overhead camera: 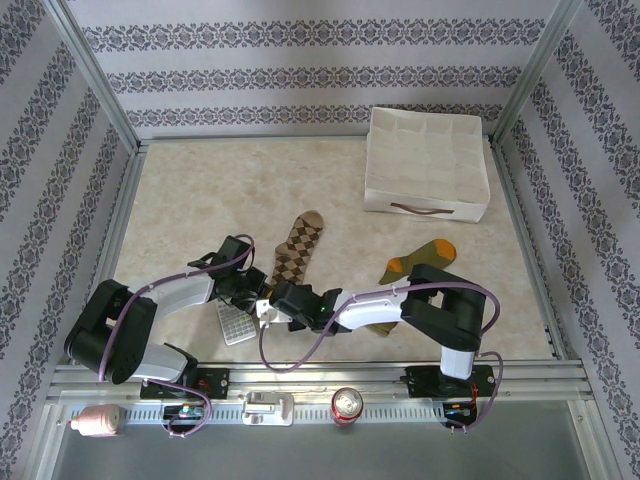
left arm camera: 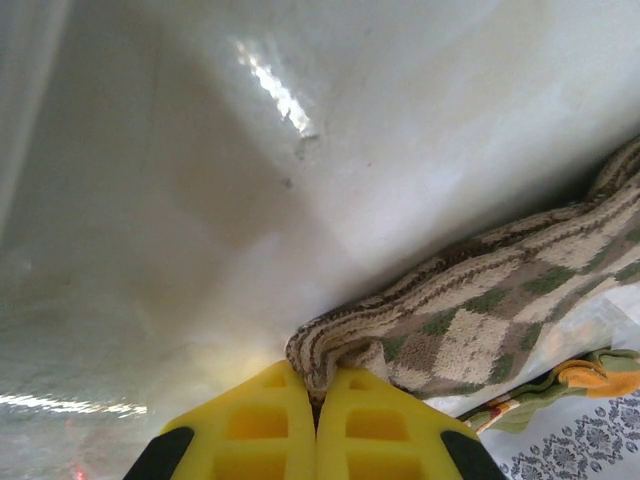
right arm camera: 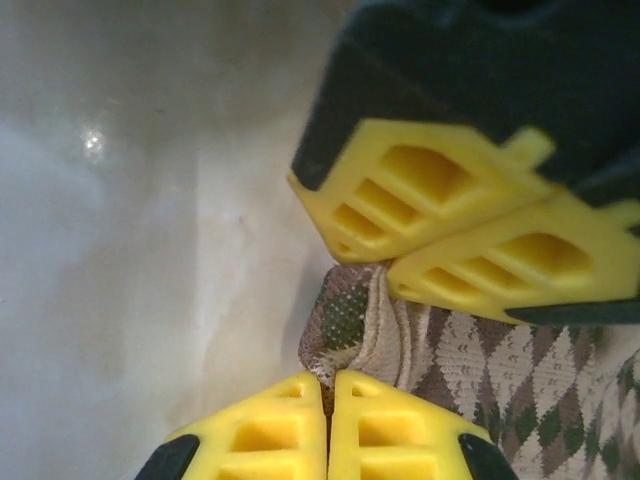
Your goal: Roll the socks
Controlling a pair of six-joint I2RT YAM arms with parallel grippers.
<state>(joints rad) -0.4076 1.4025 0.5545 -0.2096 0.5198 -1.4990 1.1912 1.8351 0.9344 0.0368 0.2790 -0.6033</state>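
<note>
The brown and beige argyle sock (overhead camera: 298, 250) lies lengthwise in the middle of the table, toe pointing away. Both grippers meet at its near cuff end. My left gripper (overhead camera: 256, 291) is shut, its yellow fingers pinching the folded cuff edge (left arm camera: 318, 362) of the argyle sock (left arm camera: 500, 300). My right gripper (overhead camera: 277, 300) (right arm camera: 328, 380) is shut on the same cuff of the argyle sock (right arm camera: 520, 385), a short way from the left gripper's fingers (right arm camera: 420, 200). The olive sock (overhead camera: 418, 266) with orange toe lies flat to the right, partly under the right arm.
A grey calculator (overhead camera: 235, 323) lies just in front of the grippers. A white fabric box (overhead camera: 427, 166) stands at the back right. A drinks can (overhead camera: 347, 404) sits on the near rail. Patterned walls close in the sides and back.
</note>
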